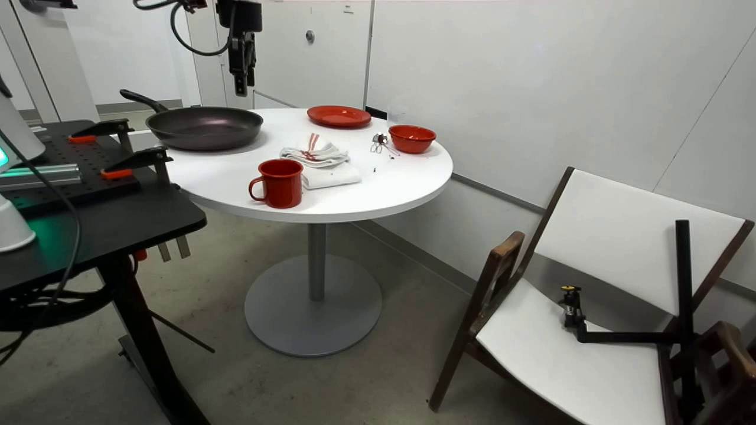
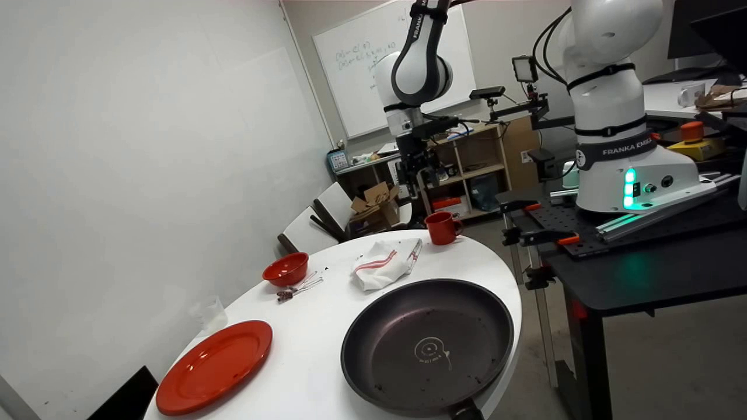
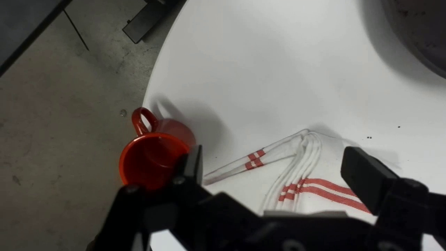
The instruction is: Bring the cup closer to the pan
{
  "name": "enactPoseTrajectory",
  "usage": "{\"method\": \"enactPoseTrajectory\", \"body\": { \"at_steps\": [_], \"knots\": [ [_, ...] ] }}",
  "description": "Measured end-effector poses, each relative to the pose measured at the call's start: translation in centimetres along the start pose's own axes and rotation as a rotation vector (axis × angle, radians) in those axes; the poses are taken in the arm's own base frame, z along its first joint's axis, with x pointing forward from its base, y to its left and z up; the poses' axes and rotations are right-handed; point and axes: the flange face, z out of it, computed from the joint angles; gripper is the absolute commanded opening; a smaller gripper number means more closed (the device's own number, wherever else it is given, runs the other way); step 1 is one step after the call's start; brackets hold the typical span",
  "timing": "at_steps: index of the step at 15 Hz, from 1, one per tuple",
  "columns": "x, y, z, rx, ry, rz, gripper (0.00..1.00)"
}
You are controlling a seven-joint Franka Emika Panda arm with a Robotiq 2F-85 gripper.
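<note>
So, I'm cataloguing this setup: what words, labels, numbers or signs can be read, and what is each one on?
"FRANKA EMI…", on the robot base; its end is hard to read.
"FRANKA", along the arm's dark band; what follows is unclear.
On the pan: printed marks, too blurred to read.
On the whiteboard: handwriting, too blurred to read.

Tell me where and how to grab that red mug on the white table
Probably by the rim of the red mug, on the side facing the pan, coming straight down with the open jaws astride the wall. The mug stands upright, mouth up, so one jaw could reach inside; its handle juts out to one side, and the folded towel lies close on another.
</note>
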Motion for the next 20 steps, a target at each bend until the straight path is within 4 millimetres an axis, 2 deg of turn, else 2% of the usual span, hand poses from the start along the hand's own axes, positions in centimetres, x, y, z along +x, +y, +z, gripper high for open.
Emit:
{"method": "enactPoseTrajectory", "body": {
  "at_steps": [5,8,12,20],
  "knots": [
    [0.9,3.8,3.3,0.002,-0.010,0.012,1.00],
    [1.3,4.7,4.9,0.000,-0.023,-0.007,1.00],
    [2.6,4.0,5.9,-0.011,-0.024,-0.060,1.00],
    [7.0,1.6,7.8,-0.026,-0.011,-0.148,1.00]
  ]
}}
